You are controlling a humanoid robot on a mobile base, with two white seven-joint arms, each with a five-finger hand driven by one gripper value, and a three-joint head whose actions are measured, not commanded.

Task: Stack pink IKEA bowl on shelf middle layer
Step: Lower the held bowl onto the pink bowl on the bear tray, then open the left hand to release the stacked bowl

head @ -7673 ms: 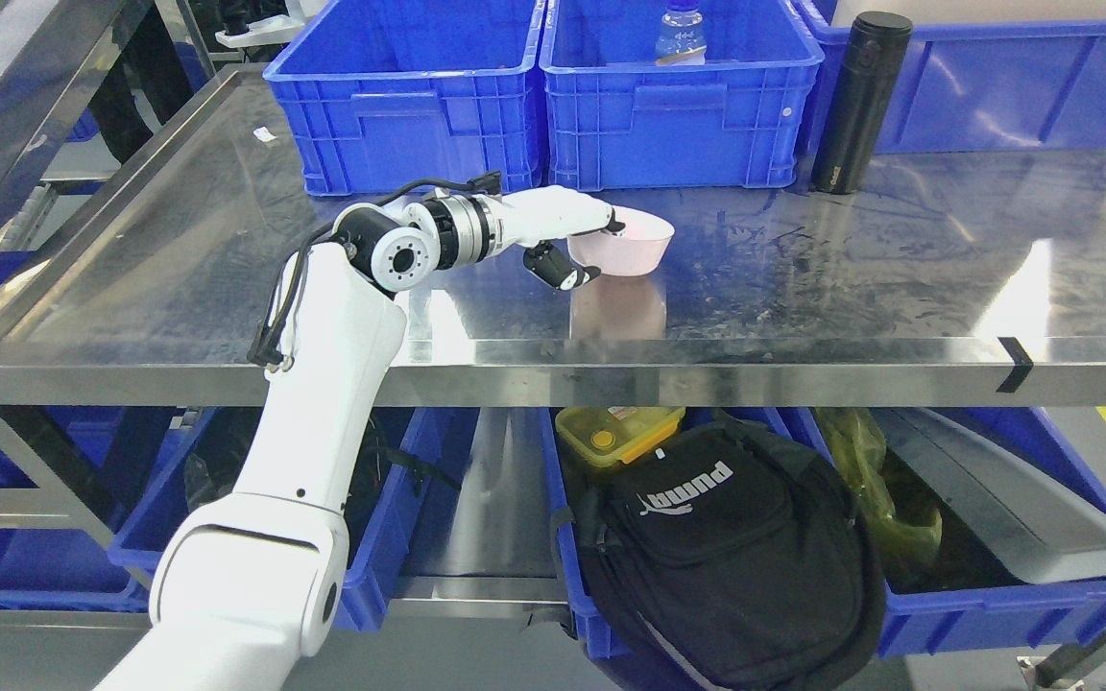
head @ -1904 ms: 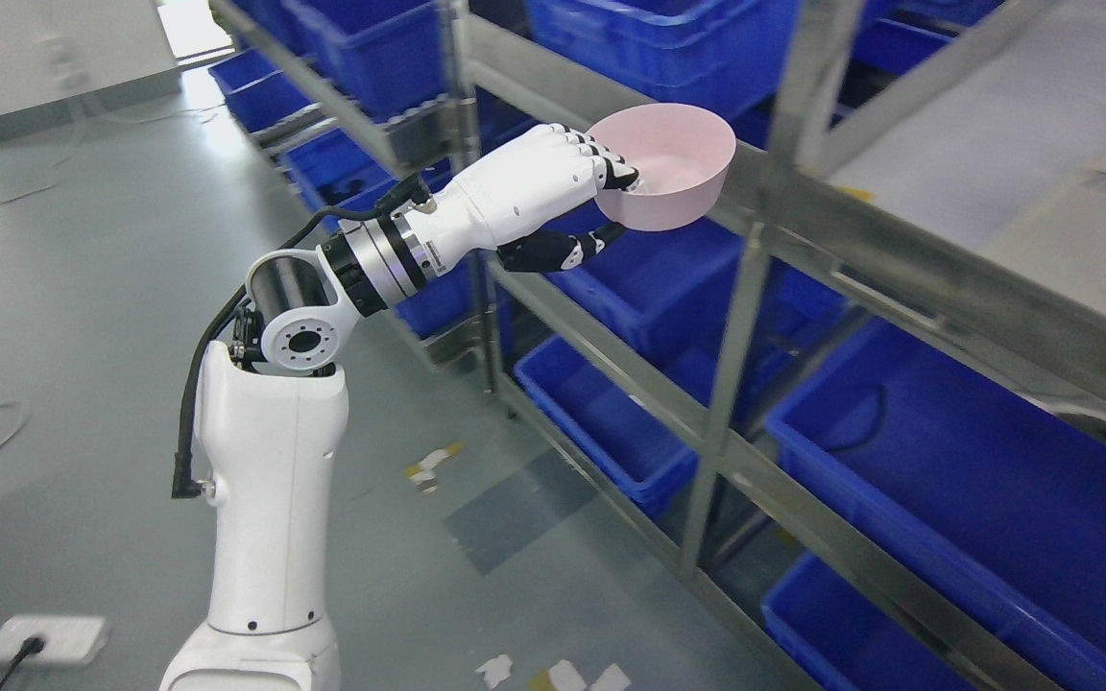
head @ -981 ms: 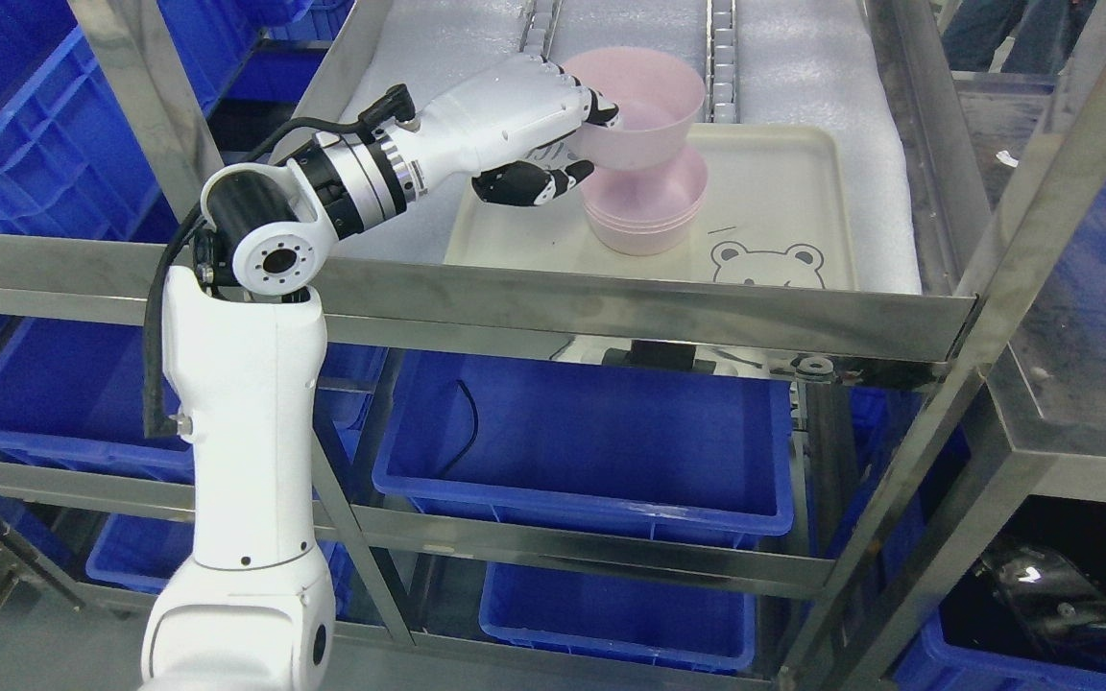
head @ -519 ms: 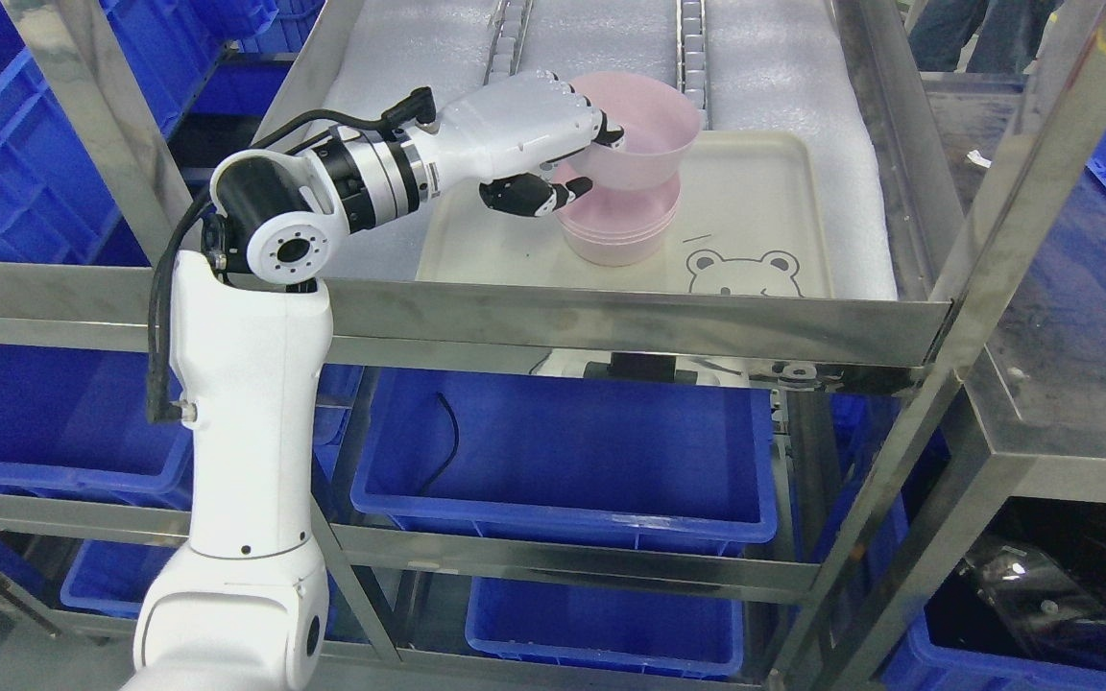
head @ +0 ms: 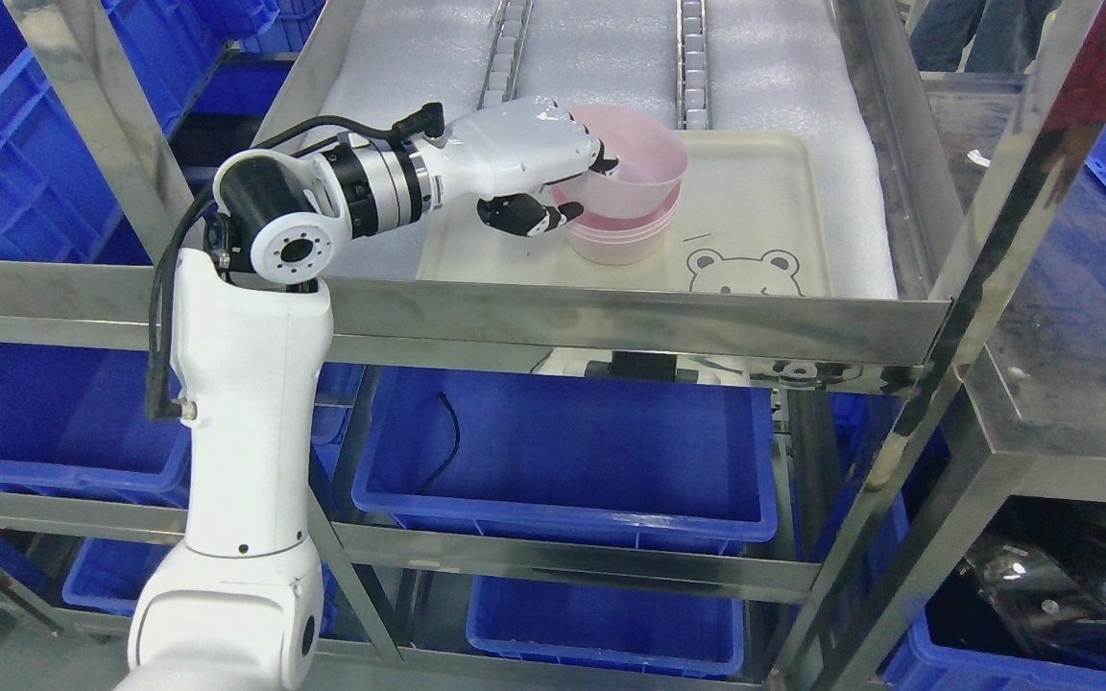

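My left hand (head: 567, 187) is shut on the left rim of a pink bowl (head: 635, 173), fingers inside and thumb under the rim. The held bowl sits partly inside a stack of pink bowls (head: 625, 235), tilted a little to the right. The stack stands on a cream tray (head: 764, 206) with a bear face print, on a white foam-lined shelf layer (head: 601, 53). My right hand does not show.
A steel front rail (head: 630, 312) runs across below the tray. Steel uprights (head: 1004, 192) stand at the right and left (head: 92, 125). Blue bins (head: 563, 451) fill the lower layers and the left side. A person's legs (head: 956, 34) show at the top right.
The held bowl has come down from just above the stack into its top bowl. Before that the camera swung from the steel table to this shelf, with the bowl in my left hand throughout.
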